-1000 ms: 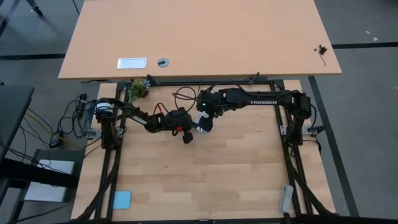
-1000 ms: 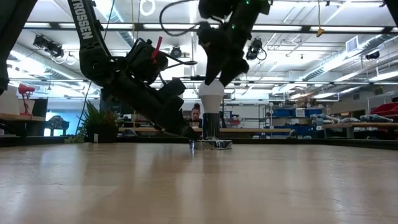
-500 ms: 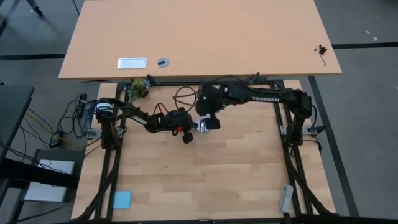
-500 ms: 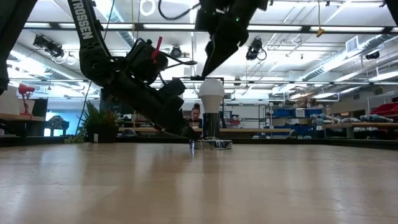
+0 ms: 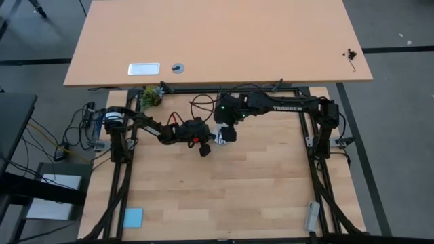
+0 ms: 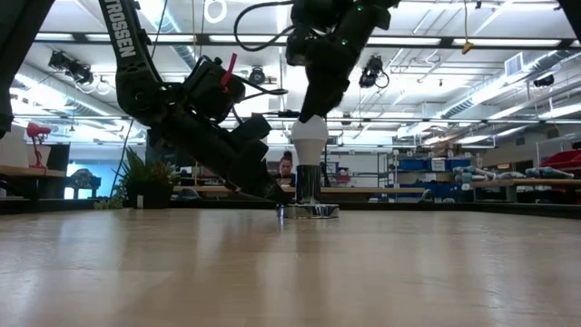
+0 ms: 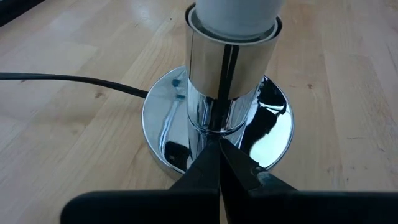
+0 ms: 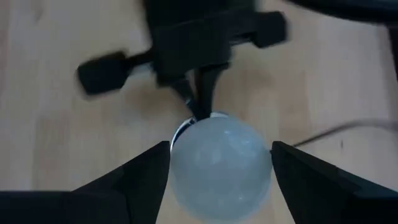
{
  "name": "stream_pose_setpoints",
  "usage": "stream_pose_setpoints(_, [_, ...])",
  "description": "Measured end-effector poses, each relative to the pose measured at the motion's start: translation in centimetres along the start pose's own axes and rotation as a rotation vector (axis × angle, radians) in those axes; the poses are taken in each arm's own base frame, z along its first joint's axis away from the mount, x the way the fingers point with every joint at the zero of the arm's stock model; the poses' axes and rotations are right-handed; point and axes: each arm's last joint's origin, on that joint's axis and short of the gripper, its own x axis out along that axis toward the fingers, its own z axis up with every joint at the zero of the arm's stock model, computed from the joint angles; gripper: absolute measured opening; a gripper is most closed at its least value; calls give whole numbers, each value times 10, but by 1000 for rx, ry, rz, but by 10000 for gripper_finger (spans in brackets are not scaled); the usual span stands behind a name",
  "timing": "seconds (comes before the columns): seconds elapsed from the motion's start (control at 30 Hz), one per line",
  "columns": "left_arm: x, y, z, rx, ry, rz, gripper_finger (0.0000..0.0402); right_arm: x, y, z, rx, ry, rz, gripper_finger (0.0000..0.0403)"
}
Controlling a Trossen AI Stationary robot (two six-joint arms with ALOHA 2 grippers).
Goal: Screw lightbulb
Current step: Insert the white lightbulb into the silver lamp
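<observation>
Chrome socket base on my wooden table, black cord trailing off, blue card near the corner, plant beyond.

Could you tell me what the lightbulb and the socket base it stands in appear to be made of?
Lightbulb: frosted white glass or plastic, matte and faintly translucent; which one is unclear. Socket base: polished chrome-like metal, mirroring the wood table and the left gripper.

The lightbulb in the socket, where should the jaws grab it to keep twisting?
Grip the lightbulb on its rounded white dome, coming straight down from above. It stands upright in the chrome socket, so the dome and the tapered white body below it are exposed, and the right gripper already straddles it, though at a slant.
</observation>
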Motion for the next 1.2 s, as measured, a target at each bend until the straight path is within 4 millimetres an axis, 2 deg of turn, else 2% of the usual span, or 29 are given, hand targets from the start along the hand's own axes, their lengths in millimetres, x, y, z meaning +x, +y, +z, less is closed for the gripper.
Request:
stream_pose_setpoints(0.13, [0, 0, 0, 0, 0, -1, 2, 3, 3, -6, 359, 17, -72, 265])
stream_pose_setpoints(0.23, [0, 0, 0, 0, 0, 0, 2, 5, 3, -9, 448, 27, -77, 261])
stream_pose_setpoints(0.43, [0, 0, 0, 0, 0, -1, 2, -5, 3, 0, 329, 15, -59, 279])
stream_pose_setpoints(0.63, [0, 0, 0, 0, 1, 0, 2, -25, 2, 17, 77, -56, -82, 302])
stream_pose_setpoints(0.77, [0, 0, 0, 0, 2, 0, 2, -24, 2, 14, -173, -14, -68, 305])
stream_pose_setpoints(0.83, [0, 0, 0, 0, 4, 0, 2, -22, 3, 13, -241, 3, -50, 302])
stream_pose_setpoints(1.2, [0, 0, 0, 0, 5, 0, 2, 0, 1, -1, -272, 12, -4, 270])
